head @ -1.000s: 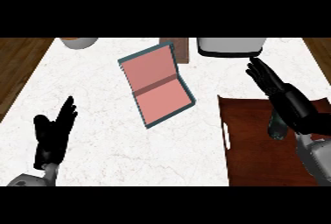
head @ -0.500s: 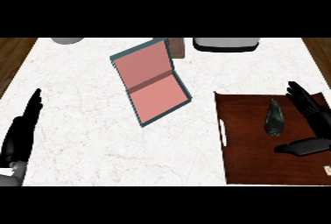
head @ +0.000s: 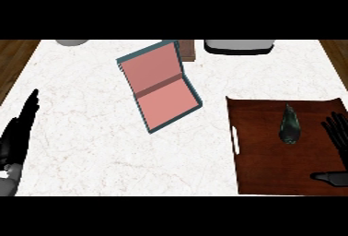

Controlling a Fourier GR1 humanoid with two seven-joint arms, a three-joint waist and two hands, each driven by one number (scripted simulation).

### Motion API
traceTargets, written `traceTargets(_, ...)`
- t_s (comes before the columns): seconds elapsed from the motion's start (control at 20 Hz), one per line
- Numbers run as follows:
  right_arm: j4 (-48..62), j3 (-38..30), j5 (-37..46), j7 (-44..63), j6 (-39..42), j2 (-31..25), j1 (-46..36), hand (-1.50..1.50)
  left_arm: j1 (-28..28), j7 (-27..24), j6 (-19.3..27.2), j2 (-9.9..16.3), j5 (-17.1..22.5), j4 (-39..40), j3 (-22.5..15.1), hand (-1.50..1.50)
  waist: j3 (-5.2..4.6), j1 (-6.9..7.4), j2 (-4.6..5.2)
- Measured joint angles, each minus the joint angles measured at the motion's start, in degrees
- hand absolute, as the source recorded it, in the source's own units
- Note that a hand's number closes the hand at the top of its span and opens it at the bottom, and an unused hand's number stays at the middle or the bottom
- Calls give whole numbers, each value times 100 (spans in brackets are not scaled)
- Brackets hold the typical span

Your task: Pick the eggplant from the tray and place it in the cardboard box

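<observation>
Nothing is done yet: the eggplant (head: 291, 124) lies on the tray (head: 265, 161), ungrasped, beside the right robot hand (head: 336, 138), fingers spread; the cardboard box (head: 159, 87) waits.

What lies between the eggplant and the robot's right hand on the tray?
Nothing: in the head view only bare brown tray surface separates the eggplant from the open right hand.

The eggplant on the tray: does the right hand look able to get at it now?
Probably yes. The eggplant lies uncovered on the brown tray, nothing beside it, and the right hand is open just to its right, above the same tray.
</observation>
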Motion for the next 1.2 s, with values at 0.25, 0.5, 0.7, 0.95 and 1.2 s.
traceTargets(0.25,758,309,941,-410,-72,-628,-451,-150,-91,-88,-87,-65,-64,103,-29,0,-4,110,3)
traceTargets(0.5,1196,848,1801,-373,108,-1101,-1022,-150,-189,-73,-157,-87,-103,214,15,0,-12,137,-3)
traceTargets(0.7,1454,1350,2461,-170,250,-1197,-1555,-150,-172,-205,-209,-139,-126,297,53,0,-17,179,0)
traceTargets(0.95,2012,1780,3097,-113,424,-1016,-2196,-150,-277,-111,-250,-171,-207,311,99,0,-16,167,-2)
traceTargets(1.2,2646,2023,3583,-65,367,-687,-2707,-150,-330,-183,-346,-233,-270,476,204,0,-20,138,-3)
